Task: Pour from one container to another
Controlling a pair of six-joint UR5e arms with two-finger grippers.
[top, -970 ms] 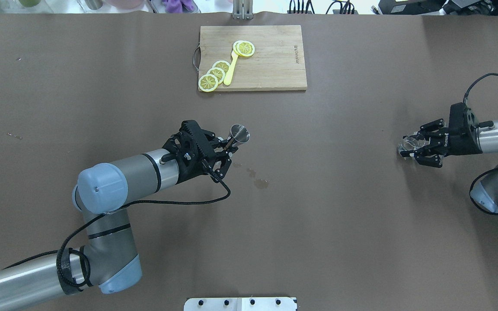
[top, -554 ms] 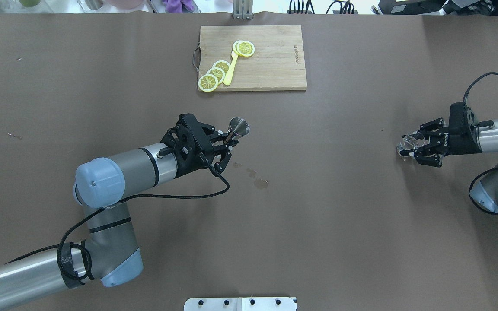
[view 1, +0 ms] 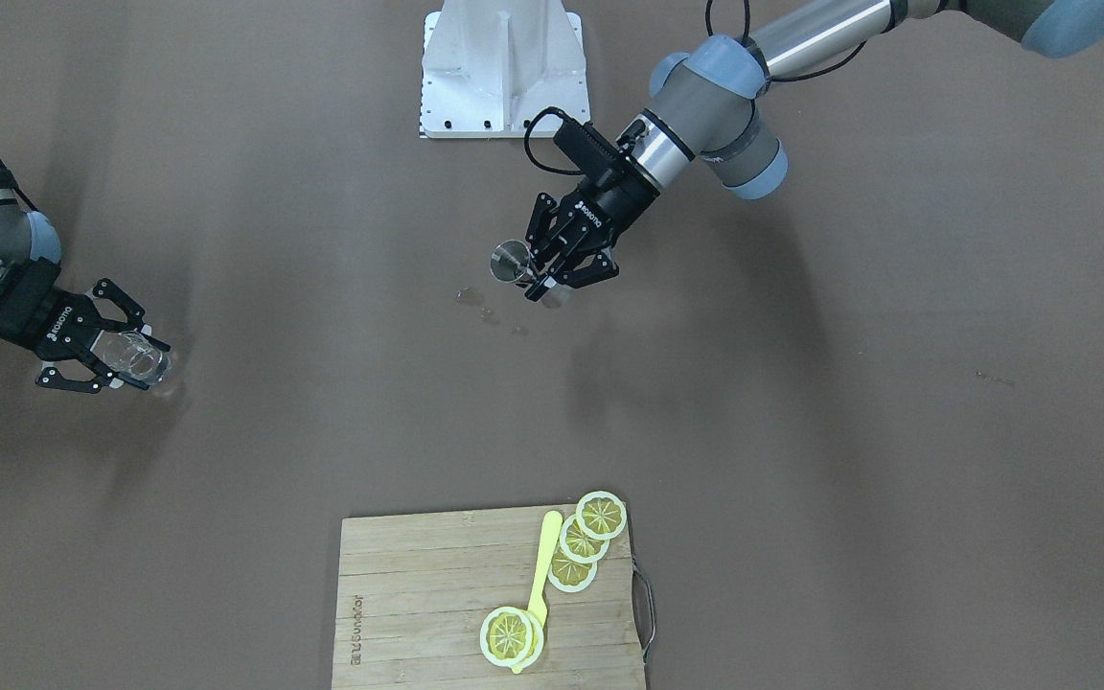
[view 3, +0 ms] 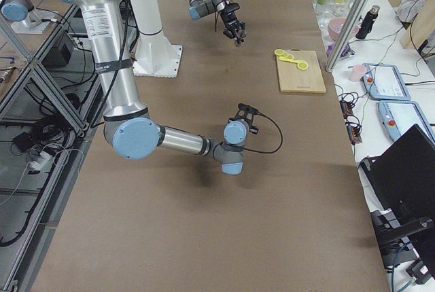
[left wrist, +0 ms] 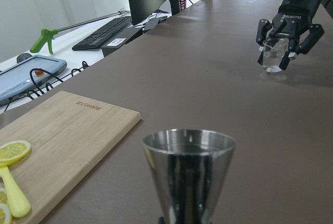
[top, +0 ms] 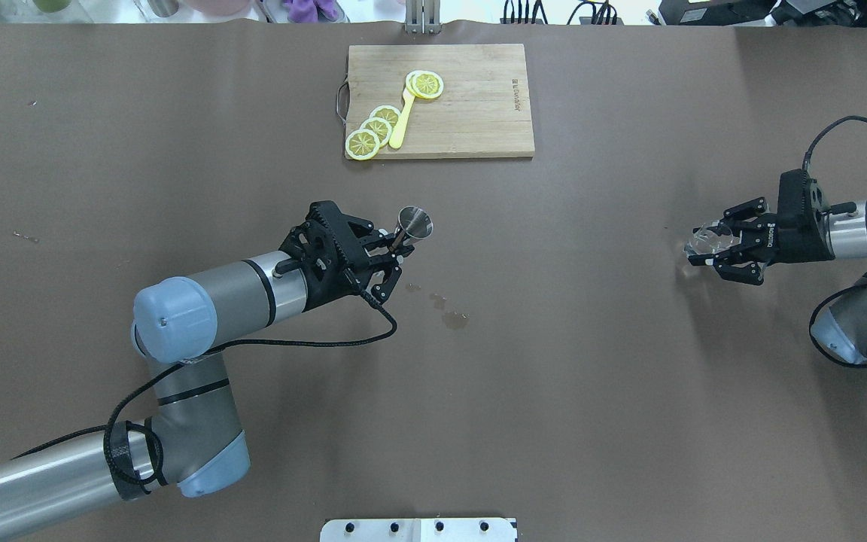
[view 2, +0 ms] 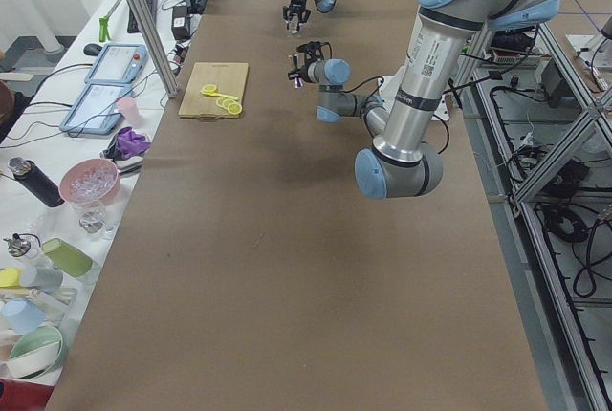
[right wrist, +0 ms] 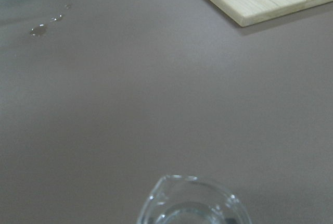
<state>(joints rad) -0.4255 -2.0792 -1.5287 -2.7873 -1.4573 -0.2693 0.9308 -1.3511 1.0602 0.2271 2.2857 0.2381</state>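
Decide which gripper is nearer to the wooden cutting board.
Left. The left gripper, holding the jigger, is a short way in front of the cutting board; the right gripper, holding the glass cup, is far off to the side.

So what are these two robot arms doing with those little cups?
The left gripper holds a small steel jigger upright over the middle of the table. The right gripper holds a tiny clear glass cup far off to the side. They are well apart, so nothing is pouring. A few wet spots lie nearby.
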